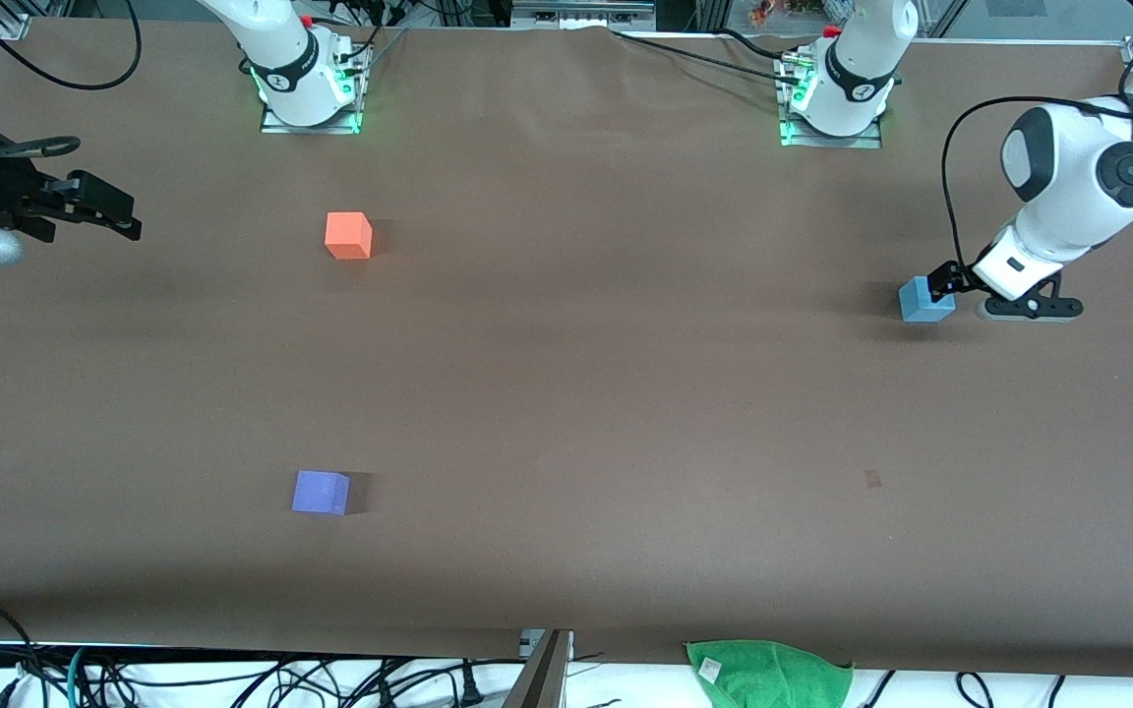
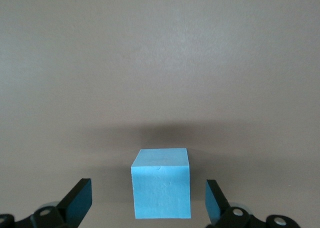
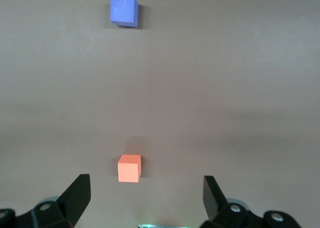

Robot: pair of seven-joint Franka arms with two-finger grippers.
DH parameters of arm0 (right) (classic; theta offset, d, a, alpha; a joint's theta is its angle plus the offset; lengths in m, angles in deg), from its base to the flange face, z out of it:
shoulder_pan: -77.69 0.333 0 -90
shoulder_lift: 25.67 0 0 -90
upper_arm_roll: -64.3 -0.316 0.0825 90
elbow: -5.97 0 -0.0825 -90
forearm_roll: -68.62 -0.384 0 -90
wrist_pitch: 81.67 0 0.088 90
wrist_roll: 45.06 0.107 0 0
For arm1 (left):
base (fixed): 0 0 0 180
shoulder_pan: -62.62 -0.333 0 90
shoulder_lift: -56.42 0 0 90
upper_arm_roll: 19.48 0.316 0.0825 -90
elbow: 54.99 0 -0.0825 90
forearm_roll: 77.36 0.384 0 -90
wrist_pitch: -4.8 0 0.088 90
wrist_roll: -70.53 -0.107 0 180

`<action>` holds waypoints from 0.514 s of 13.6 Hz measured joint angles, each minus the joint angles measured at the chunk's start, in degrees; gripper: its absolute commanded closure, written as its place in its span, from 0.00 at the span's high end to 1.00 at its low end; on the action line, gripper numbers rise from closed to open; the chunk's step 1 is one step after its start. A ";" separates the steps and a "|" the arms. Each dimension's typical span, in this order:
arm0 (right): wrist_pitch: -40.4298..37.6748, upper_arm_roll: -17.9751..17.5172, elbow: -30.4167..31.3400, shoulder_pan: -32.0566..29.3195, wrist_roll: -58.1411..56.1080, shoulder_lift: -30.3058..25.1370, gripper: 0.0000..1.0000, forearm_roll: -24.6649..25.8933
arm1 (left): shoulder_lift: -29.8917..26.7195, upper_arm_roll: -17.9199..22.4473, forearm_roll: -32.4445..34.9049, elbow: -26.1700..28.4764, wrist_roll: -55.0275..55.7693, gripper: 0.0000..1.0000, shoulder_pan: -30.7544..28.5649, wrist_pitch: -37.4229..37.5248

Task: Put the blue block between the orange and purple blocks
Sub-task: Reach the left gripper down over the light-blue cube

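Resting on the brown table (image 1: 566, 393) toward the left arm's end, the blue block (image 1: 924, 300) lies below the spread fingers of the left gripper (image 2: 149, 205), neither finger (image 2: 79, 202) touching it. The orange block (image 1: 348, 236) sits toward the right arm's end, near that arm's base; the purple block (image 1: 320, 492) lies nearer the front camera, roughly in line with it and well apart. The right gripper (image 1: 124, 218) waits with fingers spread over the table's edge at the right arm's end. A green cloth (image 1: 768, 674) lies at the near edge.
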 measured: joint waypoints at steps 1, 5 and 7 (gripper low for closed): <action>0.00 0.00 0.00 0.00 0.00 0.00 0.99 0.00 | 1.04 -0.01 0.01 1.33 -0.05 1.00 -0.14 -2.79; 0.01 0.00 -0.01 0.00 0.00 0.00 0.99 0.00 | 5.61 -0.15 0.01 2.94 -0.05 1.00 -0.16 -7.68; 0.01 0.00 -0.01 0.00 0.00 0.00 0.99 0.00 | 6.98 -0.16 0.01 2.94 -0.05 1.00 -0.19 -7.83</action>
